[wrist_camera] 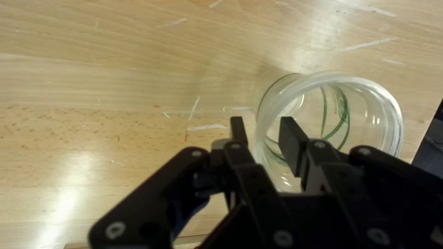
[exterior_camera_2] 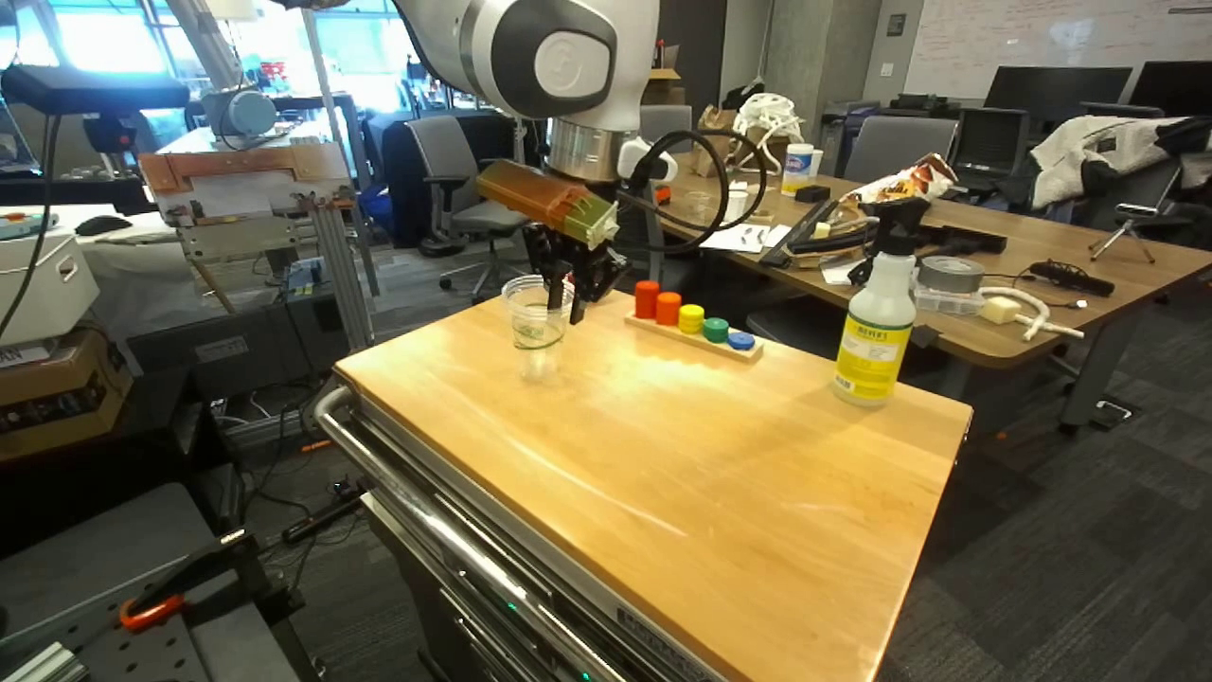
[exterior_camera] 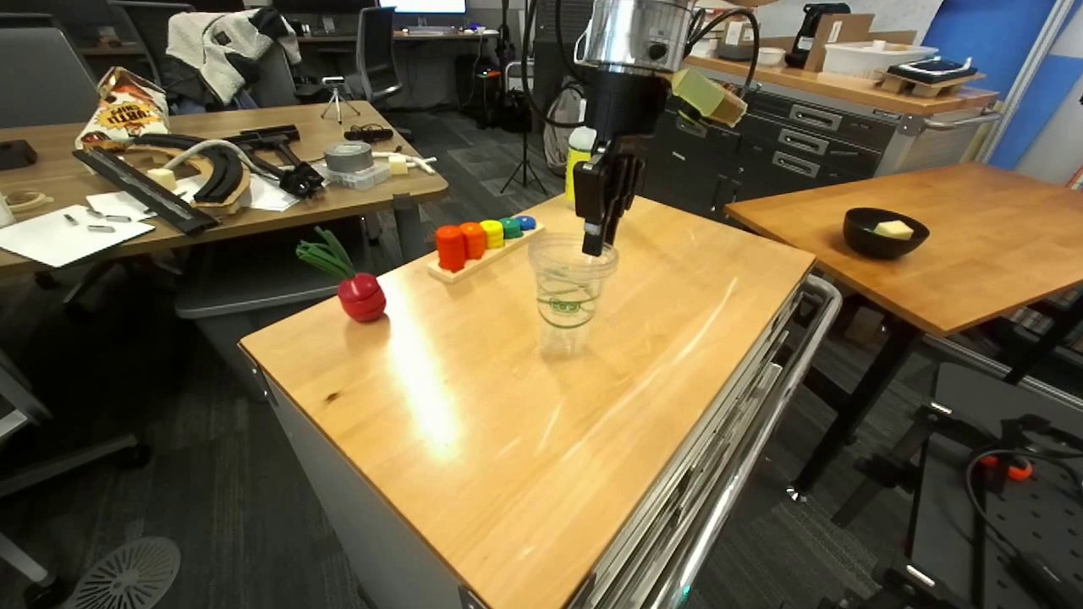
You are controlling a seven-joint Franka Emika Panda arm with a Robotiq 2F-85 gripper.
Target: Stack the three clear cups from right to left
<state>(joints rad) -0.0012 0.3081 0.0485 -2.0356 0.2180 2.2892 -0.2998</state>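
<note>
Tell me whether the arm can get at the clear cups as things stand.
Likely yes: in the wrist view, the open jaws appear to straddle the clear cups' rim, with nothing visible in the way.

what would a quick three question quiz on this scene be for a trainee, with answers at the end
1. Multiple choice: in the wrist view, where is the left edge of the rim of the clear cup?
a) between the two fingers of the gripper
b) left of both fingers
c) right of both fingers

2. True or false: the black bowl stands on a separate table from the one bearing the clear cup.

3. Short answer: in both exterior views, which colour on the stacking toy is at the end nearest the spray bottle?

Key: 1. a; 2. true; 3. blue
</note>
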